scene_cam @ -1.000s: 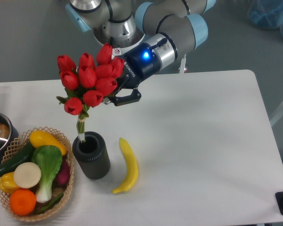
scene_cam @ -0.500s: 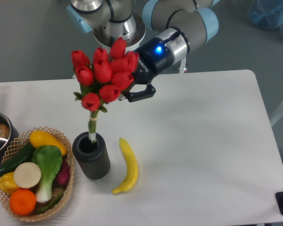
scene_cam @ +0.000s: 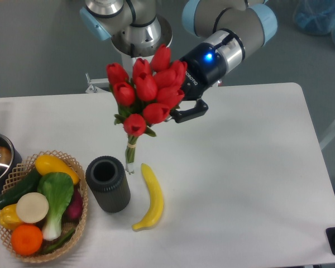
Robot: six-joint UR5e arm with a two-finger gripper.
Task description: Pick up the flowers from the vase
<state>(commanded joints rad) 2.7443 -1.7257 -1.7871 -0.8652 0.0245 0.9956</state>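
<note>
Pincer (scene_cam: 176,111) clamped on flowers (scene_cam: 148,95), upper centre of frame; stems hanging clear, just right of vase (scene_cam: 108,183) on worktop (scene_cam: 240,167).

The flowers (scene_cam: 148,92), a bunch of red tulip buds with small green leaves and pale tied stems, hang upright outside the vase (scene_cam: 108,183), a short dark ribbed cylinder standing open on the table, stem ends just beside its rim.
</note>
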